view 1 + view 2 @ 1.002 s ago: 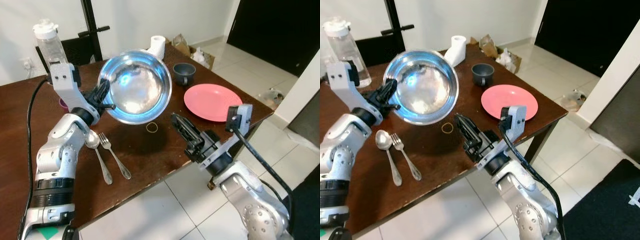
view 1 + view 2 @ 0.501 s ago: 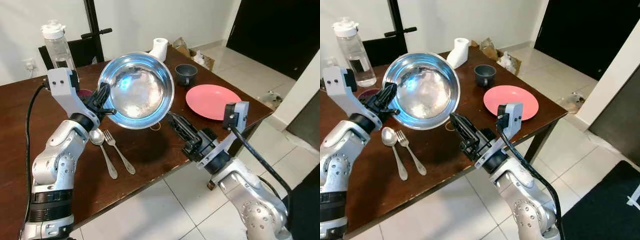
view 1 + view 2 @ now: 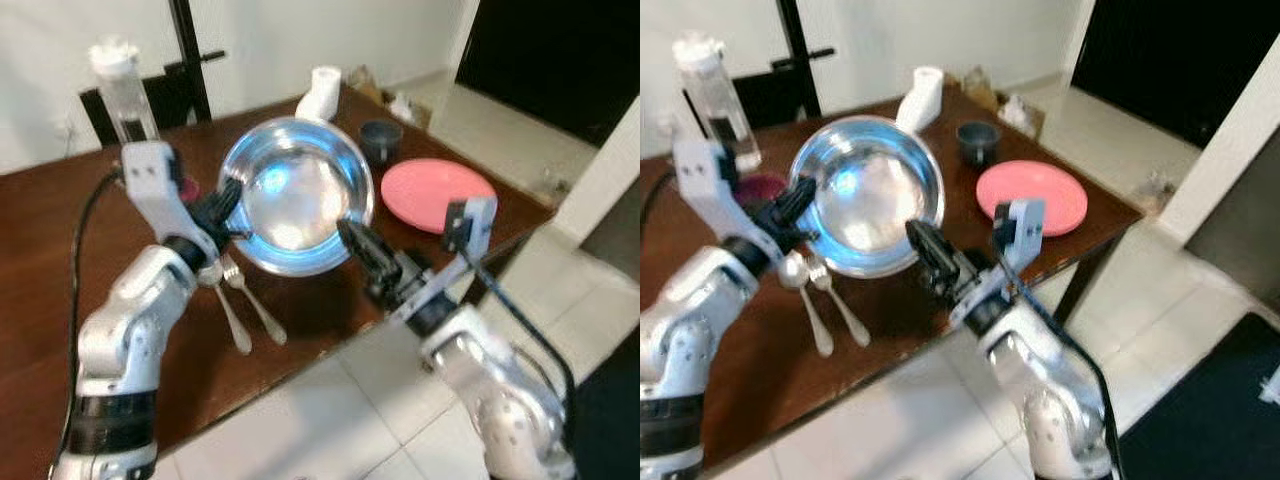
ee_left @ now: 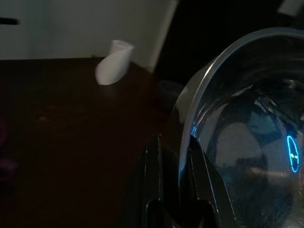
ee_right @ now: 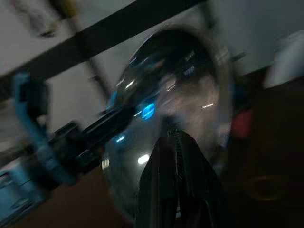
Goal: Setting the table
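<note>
Since earlier: right gripper [image 3: 352, 232] is now at the near-right rim of the large shiny steel bowl [image 3: 297, 208], which the left gripper has moved closer to it; the head camera is also shifting and blurring.

Head views: left gripper [image 3: 226, 200] is holding the bowl by its left rim, tilted and lifted above the dark brown wooden desk [image 3: 40, 250]. A metal spoon [image 3: 800, 280] and fork [image 3: 836, 300] are lying under the bowl's left side; a flat pink plate [image 3: 438, 193], dark grey cup [image 3: 380, 137], white paper roll [image 3: 322, 88] and clear water bottle [image 3: 123, 88] are standing farther back.

Left wrist view: the two black fingers [image 4: 153, 175] are clamping the bowl's rim, one inside, one outside.

Right wrist view: blurred; the fingers are looking pressed together, pointing at the bowl's inside.

Key relation: the bowl is lying directly ahead of the right fingers, its rim just at their tips, so the right arm seems ready to steady or take it.
</note>
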Controlling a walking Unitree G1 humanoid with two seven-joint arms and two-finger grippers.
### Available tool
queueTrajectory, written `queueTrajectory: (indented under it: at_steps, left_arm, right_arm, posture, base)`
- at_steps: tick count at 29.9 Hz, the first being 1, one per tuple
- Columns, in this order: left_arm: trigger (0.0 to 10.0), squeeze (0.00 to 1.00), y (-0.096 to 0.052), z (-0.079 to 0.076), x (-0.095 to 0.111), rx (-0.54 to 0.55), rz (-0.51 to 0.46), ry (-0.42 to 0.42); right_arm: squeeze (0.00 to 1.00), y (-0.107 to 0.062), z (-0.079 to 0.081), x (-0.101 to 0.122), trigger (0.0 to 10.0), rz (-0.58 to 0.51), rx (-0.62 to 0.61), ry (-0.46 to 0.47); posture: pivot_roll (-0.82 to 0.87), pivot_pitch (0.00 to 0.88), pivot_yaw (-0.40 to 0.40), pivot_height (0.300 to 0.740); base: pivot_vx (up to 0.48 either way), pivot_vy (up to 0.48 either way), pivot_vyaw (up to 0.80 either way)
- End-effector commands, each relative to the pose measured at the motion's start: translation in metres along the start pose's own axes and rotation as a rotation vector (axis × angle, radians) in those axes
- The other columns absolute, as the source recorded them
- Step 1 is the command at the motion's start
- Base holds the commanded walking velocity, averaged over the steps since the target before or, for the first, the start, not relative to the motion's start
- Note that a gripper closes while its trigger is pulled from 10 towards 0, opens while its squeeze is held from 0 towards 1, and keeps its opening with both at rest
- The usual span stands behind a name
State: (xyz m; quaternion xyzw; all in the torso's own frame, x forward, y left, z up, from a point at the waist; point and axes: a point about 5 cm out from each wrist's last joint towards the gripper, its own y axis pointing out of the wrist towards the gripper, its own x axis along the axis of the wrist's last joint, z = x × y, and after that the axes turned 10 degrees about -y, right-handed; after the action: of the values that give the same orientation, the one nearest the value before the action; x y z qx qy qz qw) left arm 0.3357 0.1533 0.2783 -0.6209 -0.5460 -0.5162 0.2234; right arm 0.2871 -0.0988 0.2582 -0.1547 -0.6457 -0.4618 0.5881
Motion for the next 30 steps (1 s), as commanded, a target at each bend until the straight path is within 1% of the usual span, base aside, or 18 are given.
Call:
queueTrajectory:
  at_steps: [1, 3, 4, 8, 9, 11, 12, 13, 21, 30]
  left_arm:
    - [10.0, 0.00, 0.001, -0.002, -0.002, 0.003, 0.016, 0.018]
    - [10.0, 0.00, 0.001, -0.003, -0.002, 0.005, 0.019, 0.018]
    - [10.0, 0.00, 0.002, -0.004, -0.003, 0.005, 0.022, 0.018]
    - [10.0, 0.00, 0.003, -0.005, -0.003, 0.010, 0.021, 0.025]
    - [10.0, 0.00, 0.004, -0.005, -0.003, 0.012, 0.024, 0.043]
    - [10.0, 0.00, 0.006, -0.002, -0.007, 0.046, 0.039, 0.076]
    - [10.0, 0.00, 0.006, -0.002, -0.007, 0.046, 0.039, 0.076]
    - [10.0, 0.00, 0.006, -0.001, -0.008, 0.046, 0.042, 0.093]
    - [10.0, 0.00, 0.006, -0.004, -0.010, 0.034, 0.053, 0.096]
    - [10.0, 0.00, 0.008, -0.004, -0.012, 0.032, 0.068, 0.102]
  right_arm:
    - [0.00, -0.007, -0.014, -0.002, 10.0, 0.009, -0.089, -0.019]
    - [0.00, -0.008, -0.017, -0.002, 10.0, 0.010, -0.111, -0.023]
    - [0.00, -0.009, -0.022, -0.003, 10.0, 0.012, -0.148, -0.026]
    - [0.00, -0.011, -0.024, -0.002, 10.0, 0.011, -0.164, -0.024]
    - [0.00, -0.011, -0.025, -0.002, 10.0, 0.009, -0.166, -0.024]
    - [0.00, -0.012, -0.025, -0.002, 10.0, 0.004, -0.172, -0.025]
    - [0.00, -0.012, -0.025, -0.002, 10.0, 0.004, -0.172, -0.025]
    - [0.00, -0.012, -0.024, -0.002, 10.0, 0.002, -0.174, -0.025]
    - [0.00, -0.012, -0.024, -0.002, 10.0, -0.004, -0.184, -0.025]
    - [0.00, -0.013, -0.024, -0.002, 10.0, -0.009, -0.186, -0.025]
  posture:
    - [0.04, 0.155, 0.093, 0.740]
    - [0.04, 0.155, 0.095, 0.740]
    - [0.04, 0.155, 0.095, 0.740]
    - [0.04, 0.155, 0.095, 0.740]
    - [0.04, 0.155, 0.095, 0.740]
    - [0.03, 0.154, 0.102, 0.740]
    - [0.03, 0.154, 0.102, 0.740]
    - [0.03, 0.154, 0.102, 0.740]
    - [0.03, 0.150, 0.109, 0.740]
    - [0.02, 0.149, 0.112, 0.740]
  base:
    - [0.000, 0.000, 0.00]
    - [0.000, 0.000, 0.00]
    - [0.000, 0.000, 0.00]
    - [0.000, 0.000, 0.00]
    - [0.000, 0.000, 0.00]
    - [0.000, -0.375, 0.00]
    - [0.000, -0.428, 0.00]
    - [0.000, -0.439, 0.00]
    - [0.000, -0.425, 0.00]
    - [0.283, -0.383, 0.00]
